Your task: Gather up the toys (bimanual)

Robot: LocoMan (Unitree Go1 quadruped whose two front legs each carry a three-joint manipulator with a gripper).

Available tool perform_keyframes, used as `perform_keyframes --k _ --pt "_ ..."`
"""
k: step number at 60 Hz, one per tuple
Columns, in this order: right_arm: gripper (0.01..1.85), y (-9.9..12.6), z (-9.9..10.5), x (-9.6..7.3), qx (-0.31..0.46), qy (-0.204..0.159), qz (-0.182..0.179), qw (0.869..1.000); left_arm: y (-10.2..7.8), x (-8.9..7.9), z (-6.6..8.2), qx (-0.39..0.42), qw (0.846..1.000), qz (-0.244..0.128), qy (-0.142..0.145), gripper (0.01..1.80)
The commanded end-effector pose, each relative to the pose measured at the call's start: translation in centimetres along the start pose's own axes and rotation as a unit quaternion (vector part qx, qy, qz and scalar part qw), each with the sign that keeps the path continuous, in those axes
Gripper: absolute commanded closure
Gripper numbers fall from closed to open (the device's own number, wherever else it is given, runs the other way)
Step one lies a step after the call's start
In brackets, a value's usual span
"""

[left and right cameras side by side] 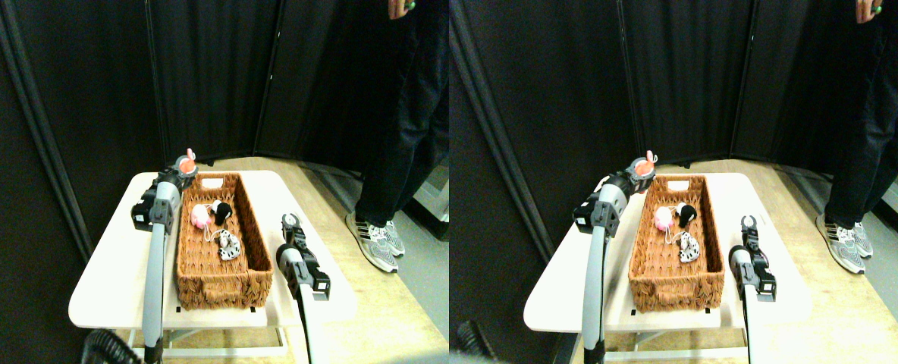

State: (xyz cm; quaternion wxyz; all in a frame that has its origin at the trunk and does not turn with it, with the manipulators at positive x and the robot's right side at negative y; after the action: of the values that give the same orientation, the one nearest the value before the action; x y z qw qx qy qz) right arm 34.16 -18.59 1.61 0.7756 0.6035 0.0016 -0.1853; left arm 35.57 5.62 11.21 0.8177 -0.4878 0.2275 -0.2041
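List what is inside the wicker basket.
Inside the wicker basket lie a pink toy, a black-and-white toy and a spotted toy. The near wall hides the floor just behind it.

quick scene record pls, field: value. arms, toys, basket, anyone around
table: white table, wood floor around it
basket: brown wicker basket on the table, long side running away from the robot
toys in basket: pink toy, black toy, black-and-white spotted toy
left gripper: raised by the basket's far left corner, holding an orange-pink toy
right gripper: right of the basket, fingers open, empty
person: standing far right, sneakers on the floor
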Motion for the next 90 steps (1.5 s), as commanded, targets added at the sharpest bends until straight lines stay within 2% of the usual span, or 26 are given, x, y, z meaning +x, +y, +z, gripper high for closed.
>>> perform_keyframes --k 1,6,9,15,19,21,26,28,33,35,38,46,51,55,60,63,65,67,71,75,82,90 --pt "1.85 0.9 0.0 0.0 0.004 0.0 0.027 1.0 -1.8 0.5 -0.8 -0.025 0.999 -0.02 0.004 1.8" --pt "1.85 0.9 0.0 0.0 0.002 -0.003 0.029 1.0 -1.8 1.1 -1.6 -0.032 0.999 -0.027 0.009 1.8" --pt "1.85 0.9 0.0 -0.1 0.005 -0.008 0.029 1.0 -1.6 1.3 -2.1 -0.034 0.999 -0.017 0.009 1.8" --pt "1.85 1.1 0.0 0.0 0.002 -0.007 0.031 0.999 -0.5 1.9 -2.8 -0.033 0.999 -0.013 0.017 1.8" --pt "1.85 1.1 0.1 0.0 -0.001 -0.006 0.031 1.0 0.0 2.0 -3.2 -0.062 0.998 -0.001 0.025 1.8" --pt "1.85 1.1 0.1 0.0 0.002 -0.008 0.029 1.0 0.2 1.9 -3.2 -0.063 0.998 0.004 0.028 1.72" --pt "1.85 1.2 0.1 0.0 0.004 -0.008 0.027 1.0 0.1 1.6 -3.2 -0.066 0.997 0.018 0.041 1.3" --pt "1.85 1.1 0.1 0.0 0.004 -0.008 0.027 1.0 0.1 1.6 -3.2 -0.065 0.997 0.02 0.042 1.25" --pt "1.85 1.2 0.0 0.0 0.001 -0.007 0.025 1.0 0.0 1.4 -3.3 -0.09 0.994 0.037 0.054 0.95" --pt "1.85 1.2 0.0 0.0 0.002 -0.007 0.025 1.0 -0.1 1.4 -3.3 -0.091 0.994 0.038 0.053 0.94" --pt "1.85 1.2 0.0 -0.1 -0.005 -0.005 0.028 1.0 -0.1 1.2 -3.4 -0.095 0.993 0.044 0.048 0.81" --pt "1.85 1.2 0.0 0.1 0.003 -0.005 0.028 1.0 -0.2 1.1 -3.4 -0.095 0.993 0.041 0.049 0.74" --pt "1.85 1.3 0.1 0.2 0.0 -0.004 0.027 1.0 -0.1 0.9 -3.0 -0.078 0.995 0.024 0.05 0.77" --pt "1.85 1.3 0.3 0.3 -0.005 -0.004 0.029 1.0 -0.1 0.5 -2.3 -0.068 0.997 0.014 0.034 0.9" --pt "1.85 1.4 0.4 0.5 0.0 0.001 0.029 1.0 0.0 -0.4 -0.8 -0.02 1.0 -0.005 0.004 1.26" --pt "1.85 1.6 0.5 0.6 -0.002 -0.001 0.029 1.0 0.5 -0.9 0.1 -0.012 1.0 -0.008 -0.009 1.43" --pt "1.85 1.6 0.6 0.6 -0.003 -0.001 0.029 1.0 0.6 -1.0 0.3 -0.01 1.0 -0.008 -0.012 1.45" --pt "1.85 1.7 0.6 0.6 0.002 0.001 0.028 1.0 1.5 -1.5 1.3 0.006 1.0 -0.01 -0.026 1.57" --pt "1.85 1.8 0.7 0.7 0.009 0.002 0.027 1.0 2.4 -2.1 2.3 0.018 0.999 -0.01 -0.032 1.67" --pt "1.85 1.8 0.6 0.7 0.009 0.001 0.025 1.0 3.6 -3.0 3.4 0.022 0.998 -0.002 -0.059 1.78" --pt "1.85 1.7 0.4 0.9 -0.002 0.004 0.027 1.0 5.2 -4.3 4.7 0.038 0.996 0.005 -0.085 1.8" --pt "1.85 1.7 0.0 0.8 -0.004 0.006 0.027 1.0 6.9 -5.4 5.5 0.055 0.992 0.016 -0.111 1.8"
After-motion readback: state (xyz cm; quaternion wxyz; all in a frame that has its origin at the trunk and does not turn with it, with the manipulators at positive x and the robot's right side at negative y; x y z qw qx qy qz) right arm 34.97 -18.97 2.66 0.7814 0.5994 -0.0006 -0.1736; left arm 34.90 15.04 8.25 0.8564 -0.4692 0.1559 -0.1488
